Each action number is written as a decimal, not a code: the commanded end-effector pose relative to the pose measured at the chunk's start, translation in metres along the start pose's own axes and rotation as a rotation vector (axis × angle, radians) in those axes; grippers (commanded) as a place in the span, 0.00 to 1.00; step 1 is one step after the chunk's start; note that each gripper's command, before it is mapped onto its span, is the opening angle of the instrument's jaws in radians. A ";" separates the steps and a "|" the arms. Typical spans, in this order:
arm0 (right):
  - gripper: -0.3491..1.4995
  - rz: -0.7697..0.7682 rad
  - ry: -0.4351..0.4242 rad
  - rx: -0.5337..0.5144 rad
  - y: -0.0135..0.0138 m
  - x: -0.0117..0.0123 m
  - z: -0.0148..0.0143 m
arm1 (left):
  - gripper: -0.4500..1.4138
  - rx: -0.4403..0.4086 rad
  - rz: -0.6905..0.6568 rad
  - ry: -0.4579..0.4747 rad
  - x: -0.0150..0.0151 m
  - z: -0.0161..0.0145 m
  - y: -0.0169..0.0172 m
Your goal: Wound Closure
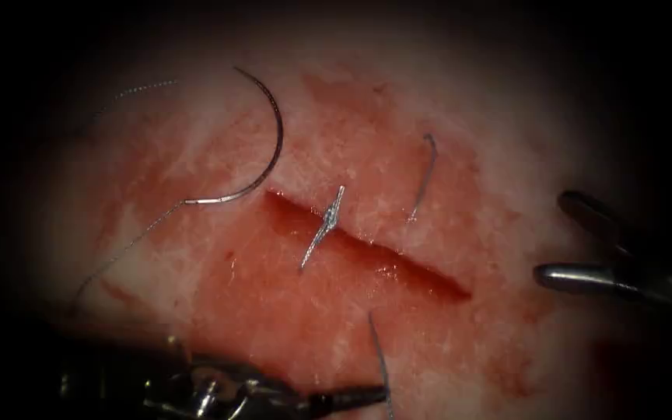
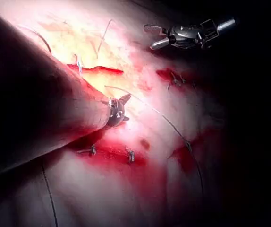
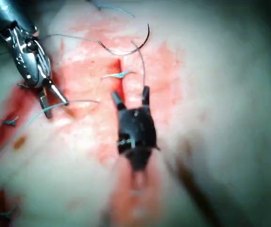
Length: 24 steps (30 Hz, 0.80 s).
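The left tool (image 1: 351,398) reaches in along the bottom edge of the endoscope view, its tip near a long thread (image 1: 379,359). The right tool (image 1: 565,237) enters at the right edge. The tissue (image 1: 336,327) is smeared with red fluid (image 1: 274,272) around the cut (image 1: 367,241), which carries 1 stitch (image 1: 323,225). The right tool's 2 jaws are spread wide, holding nothing. The left tool's jaws stand open. The needle (image 1: 270,148) lies free on the tissue, upper left of the cut, with its thread (image 1: 126,249) trailing toward the lower left.

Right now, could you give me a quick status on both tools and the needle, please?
Left tool open near thread. Right tool open, holding nothing. Needle lies free on the tissue, left of the cut. Nothing in the way.
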 end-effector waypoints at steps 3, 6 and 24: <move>0.91 0.001 -0.001 0.002 -0.0006 -0.0005 0.0006 | 0.59 0.031 -0.010 0.010 -0.0002 -0.0003 0.0001; 0.91 0.001 -0.001 0.002 -0.0006 -0.0005 0.0006 | 0.59 0.037 -0.011 0.011 0.0001 -0.0002 0.0002; 0.91 0.000 0.002 0.009 -0.0013 -0.0006 0.0009 | 0.59 0.061 -0.011 0.039 0.0017 0.0017 -0.0009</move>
